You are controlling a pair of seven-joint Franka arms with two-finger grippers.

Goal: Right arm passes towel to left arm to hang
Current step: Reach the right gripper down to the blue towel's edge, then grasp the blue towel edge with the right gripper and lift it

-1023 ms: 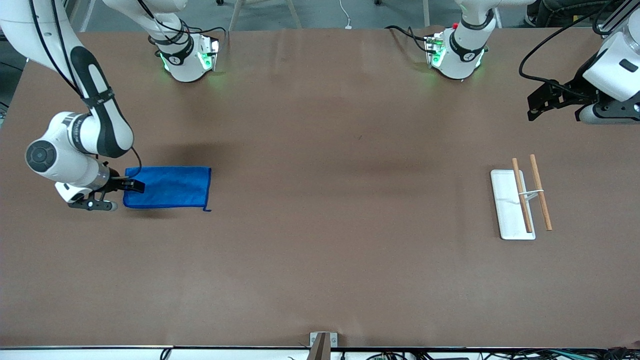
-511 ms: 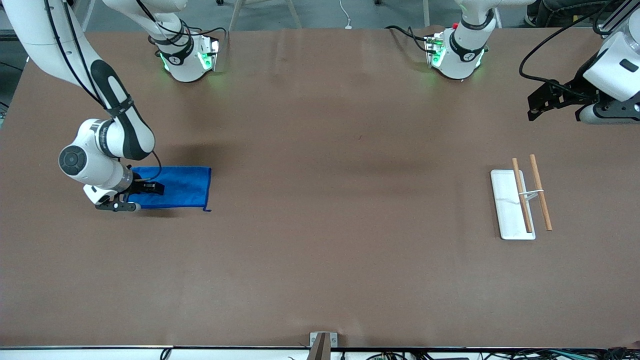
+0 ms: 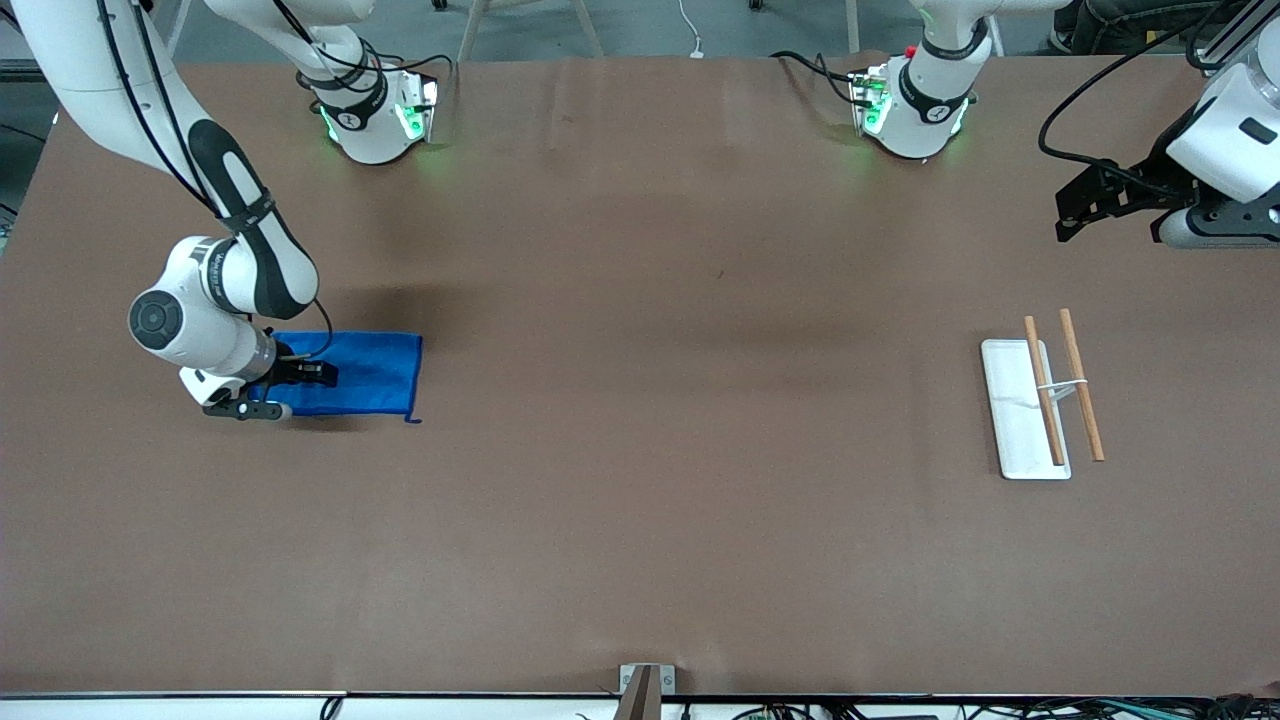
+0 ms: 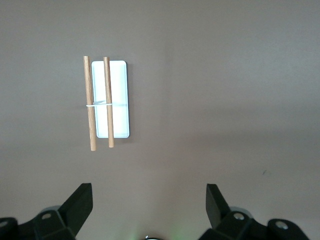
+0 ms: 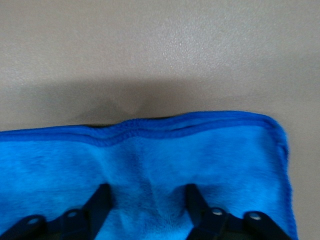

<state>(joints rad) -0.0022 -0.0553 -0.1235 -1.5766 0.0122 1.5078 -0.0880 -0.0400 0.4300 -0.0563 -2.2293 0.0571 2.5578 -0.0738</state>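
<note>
Towel (image 3: pixel 365 373) lies flat on the table (image 3: pixel 640 450) at the right arm's end, bright blue, its long edges running along the table's length. A small loop thread hangs at the corner nearest the front camera on the side facing the rack. Right wrist view: the towel (image 5: pixel 150 165) shows a stitched hem with a slight ripple where the cloth bunches upward between the fingers.

Right gripper (image 3: pixel 310 374) is down on the towel at the end farthest from the rack. Its fingers (image 5: pixel 102 202) press into the pile a good way apart, with a low ridge of terry between them; the jaws are not closed on it. Right arm (image 3: pixel 215 290) bends down steeply over that end of the towel.

Rack (image 3: pixel 1022 408), a white flat base with two wooden rods across it, sits well apart from the towel at the left arm's end.

Left gripper (image 3: pixel 1085 205) hangs in the air over bare table near the rack, jaws spread wide and holding nothing; left wrist view looks down on the rack (image 4: pixel 117 100). Left arm (image 3: pixel 1220 150) waits.
</note>
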